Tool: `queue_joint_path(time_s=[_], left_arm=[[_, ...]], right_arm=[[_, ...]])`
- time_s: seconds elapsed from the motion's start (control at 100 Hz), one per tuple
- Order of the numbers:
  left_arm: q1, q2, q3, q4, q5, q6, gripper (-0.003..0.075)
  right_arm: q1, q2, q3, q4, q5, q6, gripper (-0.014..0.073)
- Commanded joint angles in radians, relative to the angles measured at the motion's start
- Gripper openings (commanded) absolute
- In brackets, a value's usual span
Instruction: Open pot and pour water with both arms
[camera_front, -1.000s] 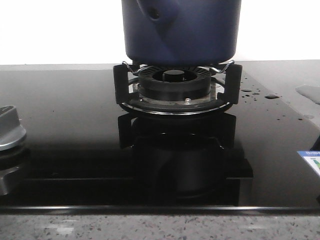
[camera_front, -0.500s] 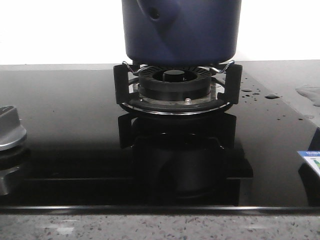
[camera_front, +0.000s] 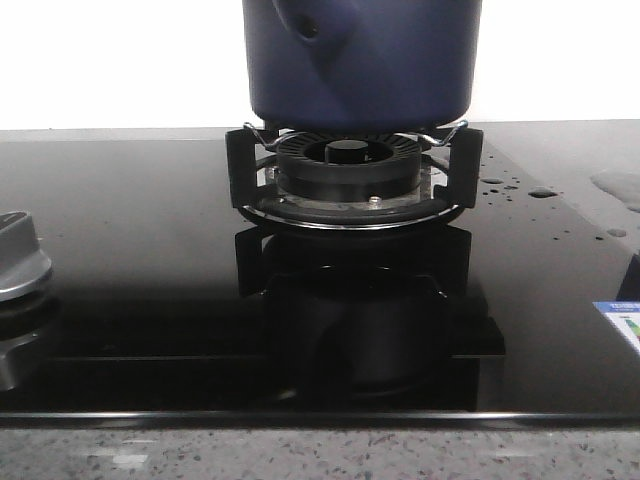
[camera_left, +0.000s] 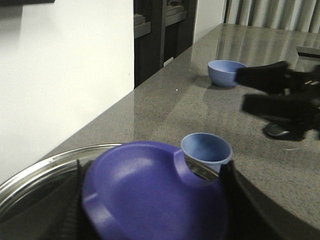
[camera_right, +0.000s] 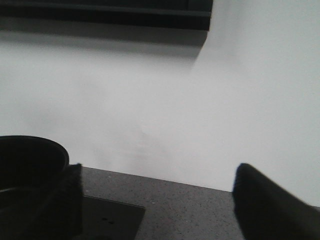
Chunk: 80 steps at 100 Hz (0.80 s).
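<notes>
We see the pot (camera_front: 362, 62), dark navy blue, sitting on the pronged black support (camera_front: 352, 172) over the ring-shaped burner (camera_front: 348, 165), at the far middle of the glossy black cooktop (camera_front: 140, 250); its upper part is cut off by the frame edge. A silver knob (camera_front: 18, 262) sits at the near left, water drops (camera_front: 520, 188) lie on the glass to the right of the burner, and a label corner (camera_front: 620, 325) shows at the near right. A speckled grey table (camera_front: 320, 450) edge runs along the front. In the left wrist view our left fingers (camera_left: 231, 190) pinch a purple-blue lid (camera_left: 150, 195) between them, held above a shiny steel rim (camera_left: 40, 172). Beyond the lid stand a small blue cup (camera_left: 206, 149) and, farther off, a blue bowl (camera_left: 226, 72), both on the grey table; the other arm's dark fingers (camera_left: 275, 92) reach in near the bowl. In the right wrist view our right fingers (camera_right: 260, 200) stand spread apart with nothing between them, a dark round rim (camera_right: 32, 155) beside them, before a white wall (camera_right: 165, 100).
</notes>
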Motion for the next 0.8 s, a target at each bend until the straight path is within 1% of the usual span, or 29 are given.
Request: queue_joint_path(time_s=[0.0, 0.01, 0.04, 0.06, 0.09, 0.11, 0.35, 0.48, 0.79], left_arm=[[-0.009, 0.008, -0.071, -0.121, -0.001, 0.010, 0.0295], [-0.009, 0.012, -0.073, -0.121, -0.001, 0.010, 0.0295], [-0.009, 0.026, -0.084, -0.121, -0.001, 0.010, 0.0295], [-0.009, 0.036, -0.092, -0.121, 0.001, 0.010, 0.0295], [-0.009, 0.052, -0.102, -0.124, 0.003, 0.010, 0.0295], [-0.009, 0.059, -0.109, -0.124, 0.003, 0.010, 0.0295], [-0.042, 0.160, -0.161, -0.122, 0.007, 0.012, 0.0295], [-0.065, 0.192, -0.162, -0.122, -0.001, 0.053, 0.0295], [-0.065, 0.230, -0.163, -0.161, -0.050, 0.055, 0.0295]], right_arm=[[0.022, -0.035, -0.038, -0.005, -0.005, 0.034, 0.0266], [0.027, -0.037, -0.038, -0.008, 0.000, 0.034, 0.0242], [0.035, -0.050, -0.038, -0.030, 0.012, 0.034, 0.0122], [0.040, -0.055, -0.038, -0.040, 0.018, 0.034, 0.0076], [0.045, -0.067, -0.038, -0.067, 0.022, 0.034, -0.0033], [0.048, -0.073, -0.038, -0.080, 0.028, 0.036, -0.0070], [0.054, -0.107, -0.038, -0.104, 0.037, 0.036, -0.0064], [0.054, -0.107, -0.038, -0.120, 0.046, 0.036, -0.0064], [0.054, -0.107, -0.038, -0.120, 0.049, 0.036, -0.0064]])
